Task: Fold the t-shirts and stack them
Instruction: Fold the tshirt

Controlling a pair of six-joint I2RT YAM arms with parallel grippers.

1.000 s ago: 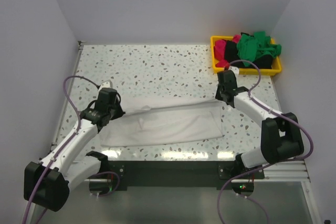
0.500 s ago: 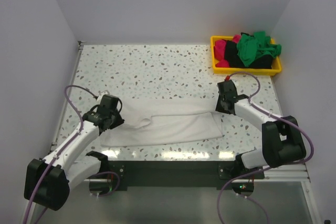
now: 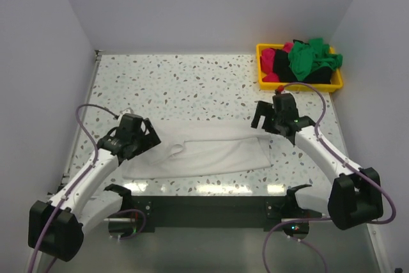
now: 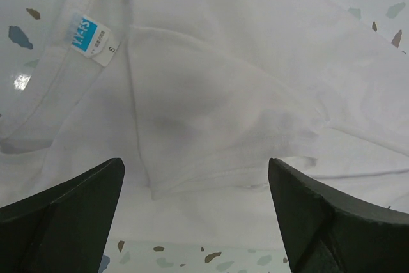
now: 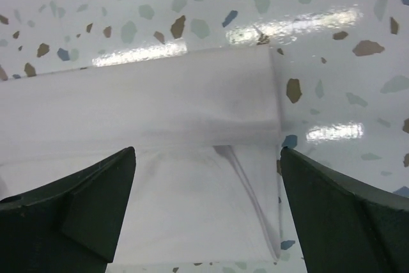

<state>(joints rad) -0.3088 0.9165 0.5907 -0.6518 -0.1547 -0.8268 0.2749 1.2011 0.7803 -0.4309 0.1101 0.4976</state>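
**Operator:** Overhead view. What is the left gripper doing?

**Technician:** Its jaws are standing fully apart and gripping nothing. It is hovering over the left end of the large, soft white t-shirt. The right gripper is likewise gaping wide and empty, at the garment's far right corner.

**Operator:** Where is the white t-shirt lying?

**Technician:** It is lying folded into a long band across the near part of the speckled terrazzo-pattern table, between the two arms. The bright green cloth t-shirt, the magenta-pink cloth t-shirt and the black cloth t-shirt are sitting heaped in the rectangular yellow plastic bin at the far right corner, well apart from the band.

**Operator:** Left wrist view?

**Technician:** The dark fingers are framing the bottom corners, wide apart, with nothing between them. Beneath them the white t-shirt is showing its ribbed collar, a small blue-and-white size label and a folded sleeve.

**Operator:** Right wrist view?

**Technician:** The dark fingers are again standing spread and empty. The folded right-hand corner of the white t-shirt is lying flat below them, with glossy speckled table showing beyond and beside it.
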